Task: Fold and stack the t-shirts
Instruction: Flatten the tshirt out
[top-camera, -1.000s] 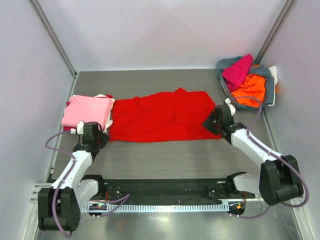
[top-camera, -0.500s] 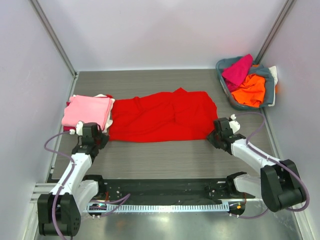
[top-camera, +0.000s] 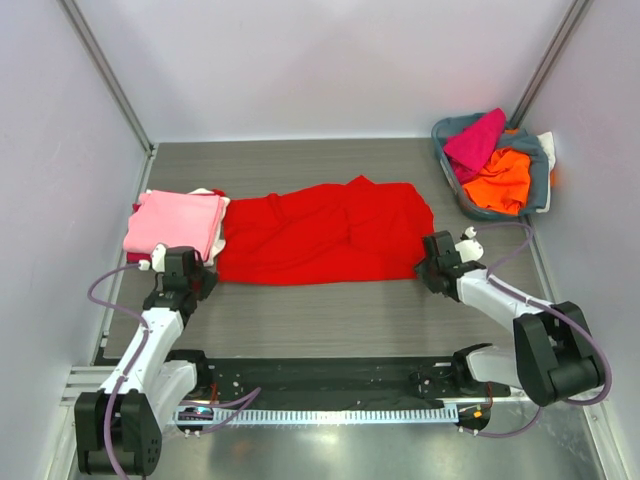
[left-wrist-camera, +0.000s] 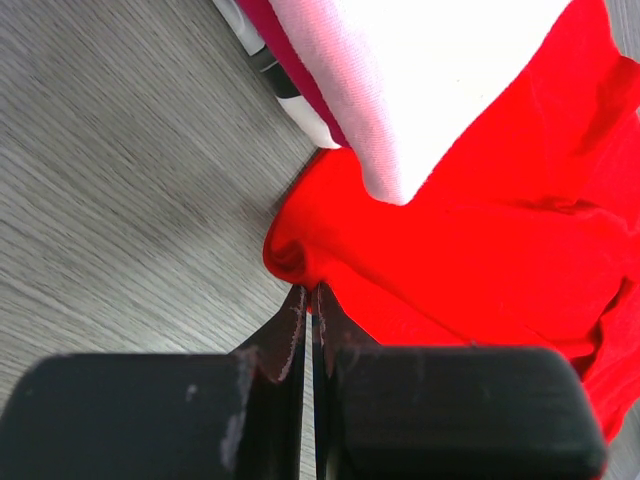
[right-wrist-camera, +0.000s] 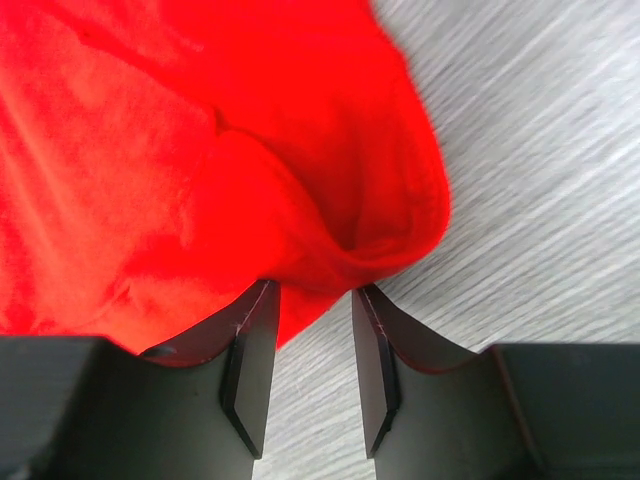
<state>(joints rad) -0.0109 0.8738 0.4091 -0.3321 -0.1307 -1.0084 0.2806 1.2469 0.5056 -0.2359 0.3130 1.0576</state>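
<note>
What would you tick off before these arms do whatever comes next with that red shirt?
1. Left tool gripping the red t-shirt: ok, shut on its near left corner, with cloth bunched at the tips.
2. Right tool in position: ok, the near right corner sits between its fingers.
3. Right tool closed on the cloth: not ok, it is open.
4. Shirt lying smooth: not ok, wrinkled across the middle.
5. Pink t-shirt clear of the red one: not ok, it lies right against the red shirt's left edge.
6. Basket out of the way: ok, in the far right corner.
</note>
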